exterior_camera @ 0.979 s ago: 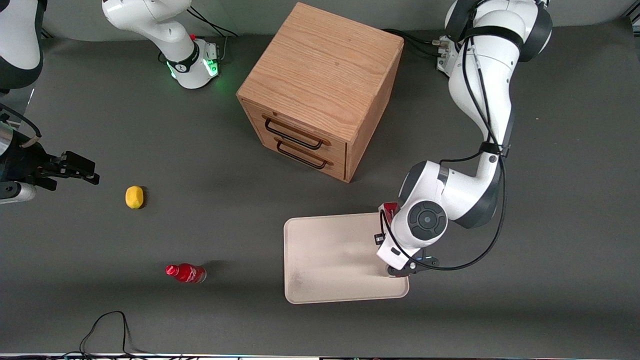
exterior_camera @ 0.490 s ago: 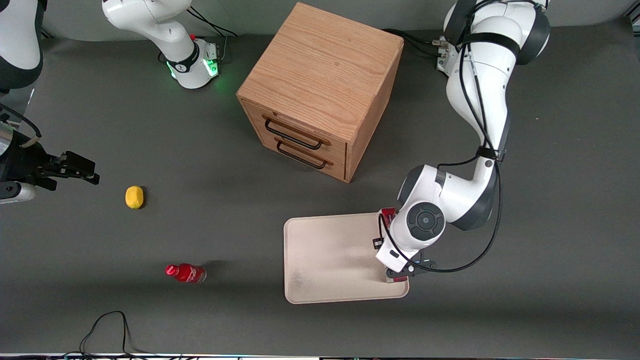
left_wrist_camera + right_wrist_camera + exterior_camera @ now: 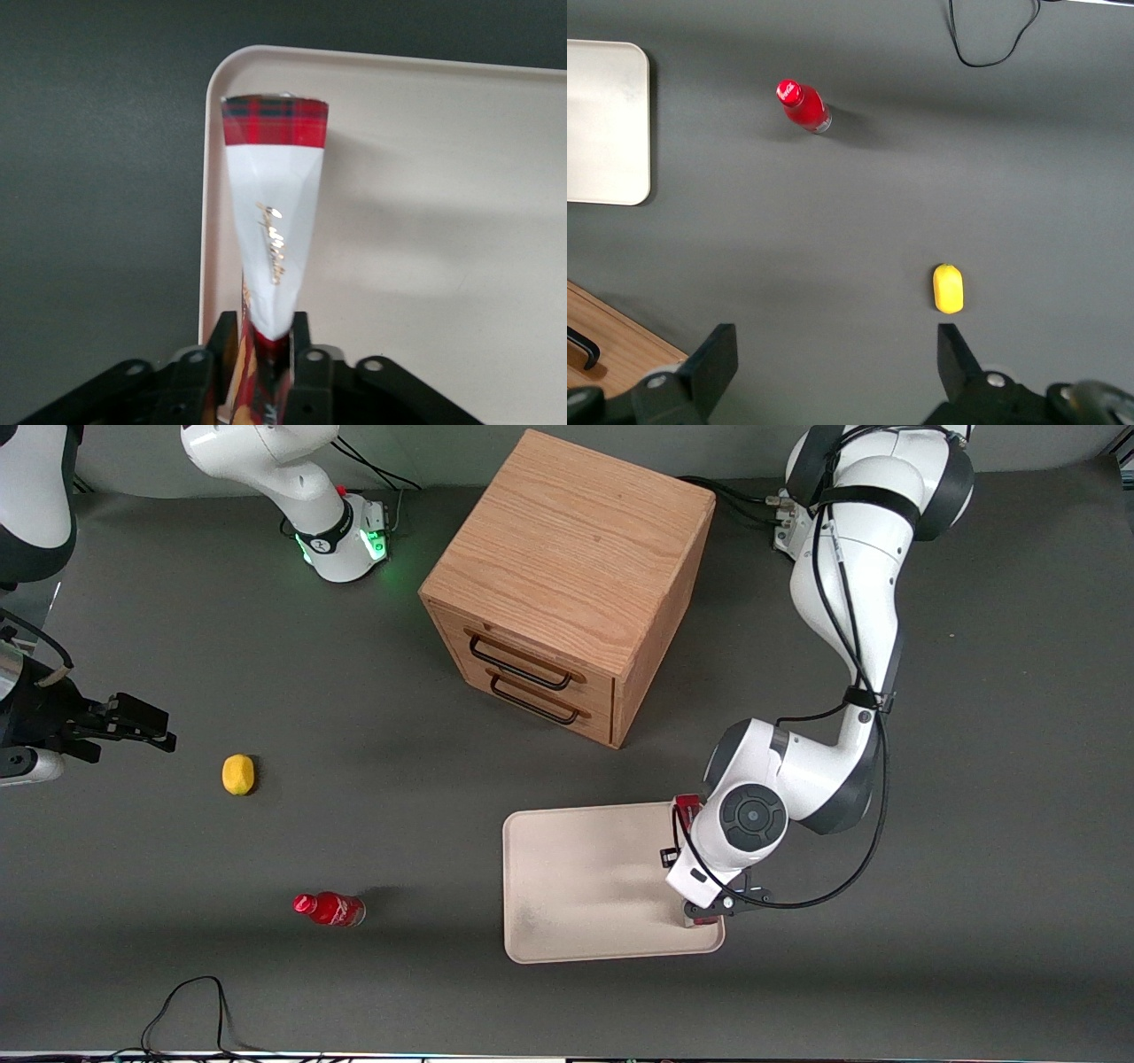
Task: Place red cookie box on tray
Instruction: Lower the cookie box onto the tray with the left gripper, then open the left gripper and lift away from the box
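Observation:
My left gripper (image 3: 261, 338) is opening around the middle of the red cookie box (image 3: 273, 204). The box is slim, with a white panel and red tartan ends, and is on edge. It is low over the cream tray (image 3: 425, 221), along the rim at the working arm's end, with one end near a tray corner. I cannot tell whether it touches the tray. In the front view the white wrist (image 3: 749, 819) covers most of the box (image 3: 687, 809); only its red ends show above the tray (image 3: 576, 868).
A wooden drawer cabinet (image 3: 567, 584) stands farther from the front camera than the tray. A small red bottle (image 3: 330, 909) and a yellow fruit (image 3: 237, 773) lie toward the parked arm's end. A black cable (image 3: 186, 1001) loops near the table's front edge.
The wrist has shifted slightly farther over the tray with the box and seems lower; a red end of the box now shows at the tray's near corner. The last half second shows almost no arm motion, but the left gripper is opening.

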Robot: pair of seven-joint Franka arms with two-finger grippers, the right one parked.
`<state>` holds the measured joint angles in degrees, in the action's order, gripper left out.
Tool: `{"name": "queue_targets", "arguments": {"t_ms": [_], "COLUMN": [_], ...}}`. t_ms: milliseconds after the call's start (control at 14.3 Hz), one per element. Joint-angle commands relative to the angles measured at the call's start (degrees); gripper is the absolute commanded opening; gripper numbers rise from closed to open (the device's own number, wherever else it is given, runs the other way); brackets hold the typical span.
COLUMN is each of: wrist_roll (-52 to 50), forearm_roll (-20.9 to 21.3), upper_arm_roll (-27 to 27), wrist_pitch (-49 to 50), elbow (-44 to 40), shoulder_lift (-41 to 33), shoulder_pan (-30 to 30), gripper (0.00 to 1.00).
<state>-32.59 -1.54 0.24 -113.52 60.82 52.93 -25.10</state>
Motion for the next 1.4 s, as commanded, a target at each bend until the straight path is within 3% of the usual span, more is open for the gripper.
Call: {"name": "queue_targets", "arguments": {"t_ms": [0,420,770,1189,1329], "wrist_roll": [0.7,0.7,1.6,2.8,5.5], "forearm_roll": [0.8,0.1,0.0,0.8,0.7], "upper_arm_roll": [0.2,-0.1,0.0,0.5,0.5], "wrist_pitch": [0.5,15.5,30.4,39.7,40.1], "elbow": [0.1,-2.8,-3.2,-3.3,-2.9], "shoulder_lift": [-1.1,-8.2,-22.2,-33.1,-34.6], "shoulder_pan": [0.0,0.0,0.1,0.3,3.5], "gripper": [1.00,1.00,1.00,1.00,1.00]}}
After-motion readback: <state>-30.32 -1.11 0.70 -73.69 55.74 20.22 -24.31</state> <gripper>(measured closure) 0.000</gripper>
